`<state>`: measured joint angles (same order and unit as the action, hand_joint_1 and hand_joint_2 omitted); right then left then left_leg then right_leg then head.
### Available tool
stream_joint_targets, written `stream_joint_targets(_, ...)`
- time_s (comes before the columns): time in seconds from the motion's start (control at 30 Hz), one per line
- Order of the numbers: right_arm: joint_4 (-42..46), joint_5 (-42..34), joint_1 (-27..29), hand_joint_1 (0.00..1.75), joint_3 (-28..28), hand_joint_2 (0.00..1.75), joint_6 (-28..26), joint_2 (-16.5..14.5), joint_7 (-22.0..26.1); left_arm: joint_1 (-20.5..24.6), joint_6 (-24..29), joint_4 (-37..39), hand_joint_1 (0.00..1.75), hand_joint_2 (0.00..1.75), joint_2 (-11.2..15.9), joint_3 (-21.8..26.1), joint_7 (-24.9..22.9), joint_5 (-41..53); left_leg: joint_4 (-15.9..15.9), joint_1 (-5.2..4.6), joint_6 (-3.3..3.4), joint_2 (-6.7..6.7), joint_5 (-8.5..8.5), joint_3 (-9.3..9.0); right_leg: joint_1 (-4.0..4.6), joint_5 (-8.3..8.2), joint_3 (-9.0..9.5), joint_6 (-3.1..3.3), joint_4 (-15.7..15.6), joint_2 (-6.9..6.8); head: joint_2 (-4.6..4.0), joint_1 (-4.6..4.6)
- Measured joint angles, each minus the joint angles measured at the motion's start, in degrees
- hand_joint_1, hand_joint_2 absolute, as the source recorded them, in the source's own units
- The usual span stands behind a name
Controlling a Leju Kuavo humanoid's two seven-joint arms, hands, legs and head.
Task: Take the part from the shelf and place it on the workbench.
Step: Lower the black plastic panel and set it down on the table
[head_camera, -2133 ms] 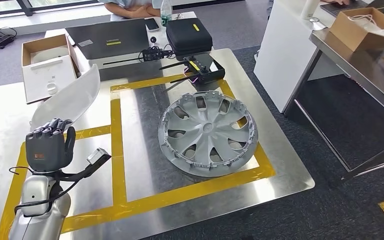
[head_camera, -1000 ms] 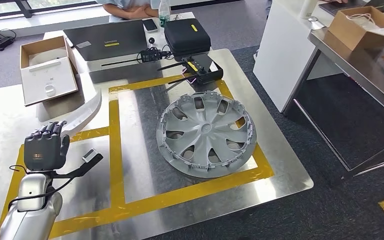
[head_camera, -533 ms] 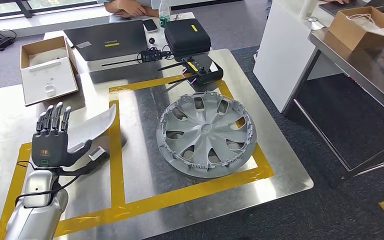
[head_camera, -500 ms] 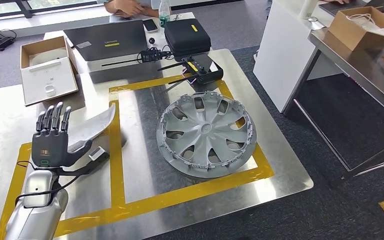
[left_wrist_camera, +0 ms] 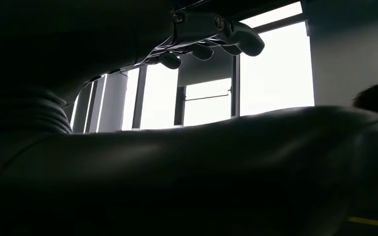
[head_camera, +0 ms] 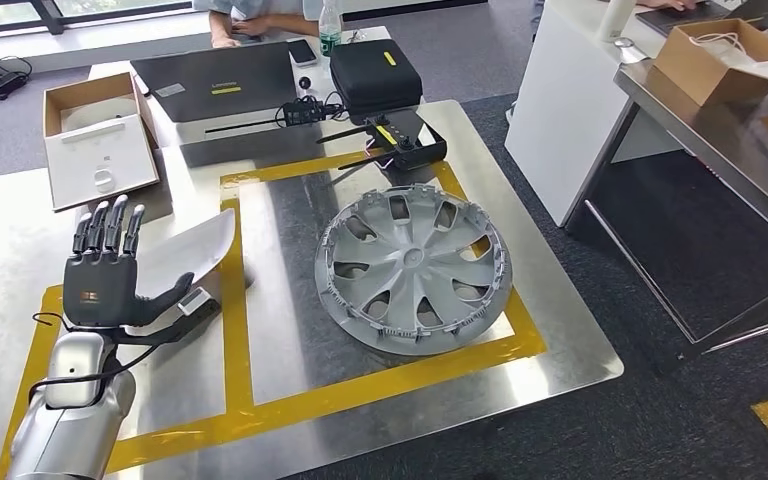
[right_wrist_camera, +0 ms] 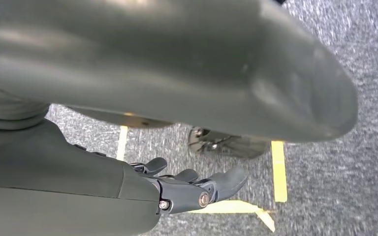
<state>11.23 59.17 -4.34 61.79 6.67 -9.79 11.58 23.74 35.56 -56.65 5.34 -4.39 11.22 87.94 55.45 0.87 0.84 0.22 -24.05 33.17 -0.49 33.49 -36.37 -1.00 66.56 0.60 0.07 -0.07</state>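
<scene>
**Left hand over the white part at the bench's left side; release is the step in hand**

Obs: In the head view your left hand point(head_camera: 105, 270) sits above the left part of the workbench point(head_camera: 290, 380), fingers point(head_camera: 110, 226) stretched out straight and close together, pointing away from the robot, thumb spread to the side. The white curved part point(head_camera: 195, 248) lies directly beyond and beside the thumb, its near end hidden under the palm. You cannot tell from this view whether the thumb pinches that end or the part rests free on the steel. The left wrist view is too dark to settle it.

Axis: The part's long axis runs from under the palm diagonally away toward the bench's middle, its far tip crossing the yellow tape line point(head_camera: 230, 300). It appears to rest on the surface, or very nearly so.

Right hand point(right_wrist_camera: 197, 189): the right wrist view shows it hanging over grey carpet, fingers loosely curled, nothing in them. It is well apart from the bench, so the left hand is the one to act.

Nearby: the grey wheel cover point(head_camera: 415, 265) lies in the taped square, apart from the part.

Judgement: placement looks close to done. If you lift away, draw the hand back along the part's axis toward the robot, so the thumb does not drag the near end sideways.
</scene>
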Motion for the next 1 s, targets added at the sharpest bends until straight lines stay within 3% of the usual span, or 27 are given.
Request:
stream_joint_targets(0.07,0.0,-0.1,0.0,0.00,0.1,0.00,0.0,0.0,0.0,0.1,-0.2,0.1,0.00,0.00,-0.3,0.0,0.1,0.0,0.3,0.37,-0.33,0.14,0.18,0.58,-0.60,2.26,-2.40,-0.74,5.7,-0.06,0.00,0.01)
stream_joint_targets(0.1,0.0,-0.1,0.0,0.00,0.1,0.00,0.0,0.0,0.0,0.1,-0.2,0.1,0.00,0.00,-0.4,0.0,0.2,0.0,0.5,0.67,-0.63,0.18,0.27,0.95,-0.95,1.80,-2.33,-1.18,5.9,-0.13,0.00,0.01)
stream_joint_targets(0.13,0.0,-0.1,0.0,0.00,0.1,0.00,0.0,0.0,0.0,0.1,-0.3,0.1,0.00,0.00,-0.5,0.0,0.2,0.1,0.9,1.08,-1.05,0.18,0.33,1.36,-1.35,0.35,-1.06,-1.68,3.8,-0.23,0.00,0.01)
stream_joint_targets(0.2,0.0,-0.2,-0.1,0.00,0.1,0.00,0.0,0.0,0.0,0.1,-0.4,0.1,0.00,0.00,-0.6,-0.1,0.3,0.1,2.0,1.84,-2.23,0.13,0.29,2.31,-2.00,-2.55,3.11,-2.72,-3.3,-0.31,0.00,0.17)
stream_joint_targets(0.23,0.0,-0.3,-0.1,0.00,0.1,0.00,0.0,-0.1,0.1,0.2,-0.4,0.1,0.00,0.00,-0.6,-0.1,0.3,0.1,2.5,1.99,-2.89,0.08,0.24,2.71,-2.06,-3.53,4.33,-2.71,-5.5,-0.12,0.00,0.31)
stream_joint_targets(0.27,0.0,-0.3,-0.2,0.00,0.1,0.00,0.0,-0.1,0.1,0.3,-0.4,0.1,0.00,0.00,-0.6,-0.1,0.3,0.1,3.0,2.02,-3.51,0.00,0.26,3.06,-2.01,-3.68,4.74,-2.33,-6.5,0.10,0.00,0.46)
stream_joint_targets(0.37,0.0,-0.6,-0.3,0.00,0.2,0.00,-0.1,-0.1,0.0,0.2,-0.4,0.1,0.00,0.00,-0.5,-0.2,0.2,0.1,3.2,2.16,-5.01,-0.17,0.79,3.54,-1.77,-3.89,3.51,-0.08,-6.0,0.40,0.00,0.57)
stream_joint_targets(0.43,0.0,-0.6,-0.4,0.00,0.2,0.00,-0.2,-0.1,0.0,0.1,-0.6,0.2,0.00,0.00,-0.3,-0.2,0.1,0.1,5.0,2.29,-5.29,-0.11,-1.33,4.54,-1.69,-4.70,2.73,1.11,-6.0,0.25,0.00,0.51)
stream_joint_targets(0.53,0.0,-0.6,-0.3,0.00,0.3,0.00,-0.2,-0.1,0.0,-0.2,-0.8,0.2,0.00,0.00,-0.2,-0.2,-0.3,0.1,15.6,1.78,-4.91,-0.10,-8.69,8.02,-1.22,-6.00,1.18,2.02,-6.1,0.05,0.00,0.31)
stream_joint_targets(0.57,0.0,-0.6,-0.3,0.00,0.4,0.00,-0.2,-0.1,0.0,-0.5,-0.9,0.1,0.00,0.00,-0.2,-0.2,-0.5,0.1,18.6,1.53,-4.73,-0.12,-10.10,8.58,-0.99,-6.44,0.61,2.13,-6.1,0.02,0.00,0.27)
stream_joint_targets(0.6,0.0,-0.6,-0.3,0.00,0.5,0.00,-0.2,-0.1,-0.1,-0.7,-1.0,0.1,0.00,0.00,-0.2,-0.2,-0.6,0.1,19.8,1.29,-4.45,-0.12,-10.38,8.19,-0.78,-6.87,0.03,2.17,-6.0,0.00,0.00,0.26)
stream_joint_targets(0.63,0.0,-0.6,-0.3,0.00,0.6,0.00,-0.2,-0.1,-0.1,-1.0,-1.1,0.0,0.00,0.00,-0.2,-0.2,-0.7,0.1,18.7,1.07,-4.08,-0.12,-9.67,6.71,-0.62,-7.30,-0.50,2.15,-6.0,-0.01,0.00,0.26)
stream_joint_targets(0.73,0.0,-0.6,-0.3,0.00,0.7,0.00,-0.3,-0.1,-0.2,-1.1,-1.1,-0.6,0.00,0.00,-0.2,-0.2,-0.8,0.1,7.8,0.31,-2.90,-0.16,-7.10,-1.22,-0.37,-8.52,-1.62,1.62,-6.1,-0.01,0.00,0.32)
stream_joint_targets(0.77,0.0,-0.6,-0.3,0.00,0.7,0.00,-0.3,-0.1,-0.2,-1.1,-1.1,-0.8,0.00,0.00,-0.2,-0.2,-0.8,0.1,5.2,0.06,-2.71,-0.23,-6.91,-2.89,-0.34,-8.91,-1.71,1.28,-6.1,-0.01,0.00,0.33)
stream_joint_targets(0.83,0.0,-0.6,-0.3,0.00,0.8,0.00,-0.3,-0.1,-0.3,-1.1,-1.2,-1.0,0.00,0.00,-0.3,-0.2,-0.9,0.1,3.9,-0.35,-2.41,-0.37,-6.65,-3.51,-0.33,-9.73,-1.69,0.52,-6.5,-0.03,0.00,0.36)
stream_joint_targets(0.9,0.0,-0.6,-0.3,0.00,1.0,0.00,-0.4,-0.1,-0.3,-1.1,-1.2,-1.1,0.00,0.00,-0.4,-0.2,-0.9,0.1,3.6,-0.25,-1.45,-0.32,-5.84,-2.82,-0.42,-9.65,-1.96,-0.20,-6.5,-0.06,0.00,0.37)
stream_joint_targets(0.93,0.0,-0.6,-0.3,0.00,1.0,0.00,-0.4,-0.1,-0.3,-1.2,-1.2,-1.1,0.00,0.00,-0.5,-0.2,-1.0,0.1,3.4,-0.15,-0.89,-0.23,-5.29,-2.37,-0.42,-8.38,-2.46,-0.49,-5.4,-0.10,0.00,0.43)
stream_joint_targets(1.0,0.0,-0.5,-0.3,0.00,1.1,0.00,-0.4,-0.1,-0.4,-1.4,-1.2,-1.3,0.00,0.00,-0.6,-0.2,-1.1,0.1,3.3,-0.12,-0.11,-0.02,-4.17,-1.24,-0.41,-3.43,-4.42,-0.88,0.1,-0.22,0.00,0.67)
